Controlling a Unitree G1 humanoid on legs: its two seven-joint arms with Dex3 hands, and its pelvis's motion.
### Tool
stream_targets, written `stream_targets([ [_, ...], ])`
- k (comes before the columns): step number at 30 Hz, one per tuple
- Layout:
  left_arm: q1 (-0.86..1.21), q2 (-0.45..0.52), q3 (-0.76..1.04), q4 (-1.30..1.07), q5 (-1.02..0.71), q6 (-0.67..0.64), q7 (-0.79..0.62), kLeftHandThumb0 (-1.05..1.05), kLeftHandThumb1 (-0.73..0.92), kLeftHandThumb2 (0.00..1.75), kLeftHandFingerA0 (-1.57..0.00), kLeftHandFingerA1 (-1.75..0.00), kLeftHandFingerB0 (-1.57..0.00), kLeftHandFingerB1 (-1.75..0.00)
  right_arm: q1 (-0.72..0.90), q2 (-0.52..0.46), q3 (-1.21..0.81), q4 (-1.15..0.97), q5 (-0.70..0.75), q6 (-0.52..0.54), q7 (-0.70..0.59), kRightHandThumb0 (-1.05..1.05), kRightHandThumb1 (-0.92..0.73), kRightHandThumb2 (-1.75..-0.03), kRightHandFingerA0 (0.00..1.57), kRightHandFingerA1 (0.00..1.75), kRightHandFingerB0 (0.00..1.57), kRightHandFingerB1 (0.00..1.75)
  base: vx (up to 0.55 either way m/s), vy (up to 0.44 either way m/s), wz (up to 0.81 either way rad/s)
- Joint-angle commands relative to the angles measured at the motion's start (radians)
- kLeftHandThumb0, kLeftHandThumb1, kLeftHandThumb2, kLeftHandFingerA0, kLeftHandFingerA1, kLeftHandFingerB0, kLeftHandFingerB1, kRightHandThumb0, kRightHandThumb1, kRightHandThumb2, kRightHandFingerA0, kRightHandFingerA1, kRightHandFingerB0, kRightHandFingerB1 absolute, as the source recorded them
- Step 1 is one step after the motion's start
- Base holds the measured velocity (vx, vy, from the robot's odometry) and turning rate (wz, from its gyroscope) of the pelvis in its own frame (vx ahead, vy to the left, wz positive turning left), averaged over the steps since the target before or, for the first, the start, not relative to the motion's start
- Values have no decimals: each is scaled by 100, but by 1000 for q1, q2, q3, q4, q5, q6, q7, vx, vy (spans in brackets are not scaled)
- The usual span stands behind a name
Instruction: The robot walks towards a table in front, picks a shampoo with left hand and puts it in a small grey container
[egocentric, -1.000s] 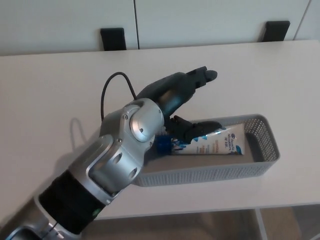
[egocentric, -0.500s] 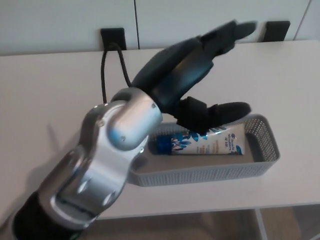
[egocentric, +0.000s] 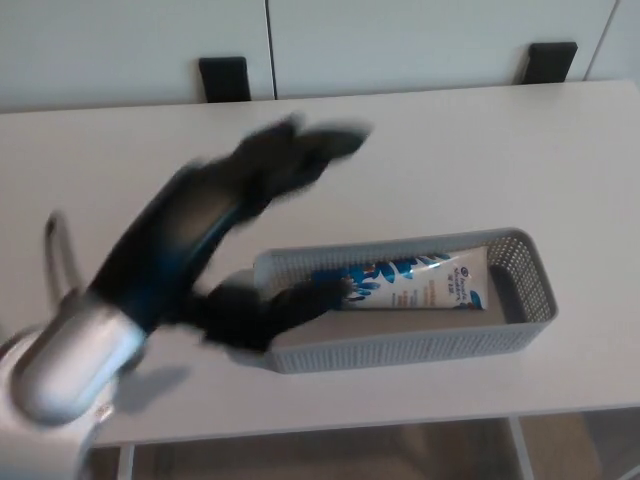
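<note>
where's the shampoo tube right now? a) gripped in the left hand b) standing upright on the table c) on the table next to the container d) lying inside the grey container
D: the shampoo tube lies flat inside the grey container, and the left hand, fingers spread, holds nothing.

shampoo (egocentric: 420, 283): white, blue print | container (egocentric: 520, 330): grey mesh | table (egocentric: 500, 150): white

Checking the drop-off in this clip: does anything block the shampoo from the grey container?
Nothing visible does. The shampoo already lies inside the grey container; the left hand, blurred and open, holds nothing.
</note>
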Motion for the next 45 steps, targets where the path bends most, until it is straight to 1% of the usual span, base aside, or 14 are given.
stream_targets([
  [1, 882, -41, 691, 183, -768, -386, -895, -74, 54, 57, -51, -36, -60, -37, 32, -11, 14, 22, -17, 25, -9, -26, -68, -60, 63, 43, 49, 38, 0, 0, 0],
  [3, 898, -23, 691, 202, -744, -431, -927, -74, 53, 57, -55, -38, -62, -39, 38, -12, 7, 24, -10, 24, -10, -26, -68, -60, 64, 43, 50, 38, 0, 0, 0],
  [4, 914, 5, 717, 225, -733, -426, -959, -83, 46, 81, -55, -46, -66, -48, 44, -11, 2, 25, -6, 24, -16, -28, -68, -60, 63, 43, 51, 38, 0, 0, 0],
  [7, 932, 54, 752, 256, -727, -408, -1013, -66, 44, 57, -64, -42, -65, -40, 64, -10, -5, 28, 0, 18, -21, -27, -68, -60, 63, 43, 51, 38, 0, 0, 0],
  [19, 893, 269, 762, 448, -604, -527, -1184, -62, 36, 72, -68, -53, -65, -50, 84, -28, -11, 34, 2, 9, -21, -26, -69, -61, 62, 42, 51, 38, 0, 0, 0],
  [22, 858, 347, 713, 589, -494, -546, -1127, -50, 46, 55, -67, -43, -69, -42, 79, -37, -9, 31, 1, 8, -11, -26, -68, -61, 62, 43, 51, 38, 0, 0, 0],
  [28, 709, 392, 472, 861, -106, -677, -627, -60, 52, 57, -65, -42, -57, -38, 54, -21, 24, 32, -31, 22, -21, -26, -69, -61, 62, 43, 50, 38, 0, 0, 0],
  [29, 598, 409, 277, 1052, 157, -731, -310, -76, 66, 58, -44, -47, -33, -34, 50, -20, 40, 30, -45, 25, -23, -26, -70, -61, 63, 43, 50, 38, 0, 0, 0],
  [31, 579, 419, 194, 1115, 249, -717, -184, -74, 68, 58, -40, -47, -28, -33, 47, -16, 50, 30, -53, 27, -23, -25, -70, -61, 63, 43, 51, 38, 0, 0, 0],
  [32, 522, 428, 84, 1186, 355, -664, -80, -71, 55, 86, -24, -51, -19, -45, 45, -13, 54, 35, -58, 30, -28, -26, -69, -61, 63, 43, 51, 38, 0, 0, 0],
  [33, 442, 410, -11, 1297, 412, -602, -17, -57, 65, 60, -24, -42, -21, -34, 42, -12, 57, 39, -60, 33, -29, -26, -69, -61, 63, 43, 50, 38, 0, 0, 0],
  [36, 294, 321, -105, 1551, 396, -602, 8, -52, 60, 58, -49, -61, -27, -41, 42, -16, 57, 38, -56, 32, -24, -27, -70, -61, 62, 43, 49, 38, 0, 0, 0],
  [44, 71, 265, -70, 1720, 255, -530, 97, -47, 65, 58, -49, -59, -42, -47, 7, -22, 68, 33, -52, 40, -16, -26, -69, -61, 62, 43, 50, 38, 0, 0, 0],
  [45, 47, 253, -33, 1723, 213, -501, 122, -47, 65, 59, -55, -91, -49, -52, -1, -17, 68, 32, -51, 43, -20, -27, -69, -61, 63, 43, 50, 38, 0, 0, 0],
])
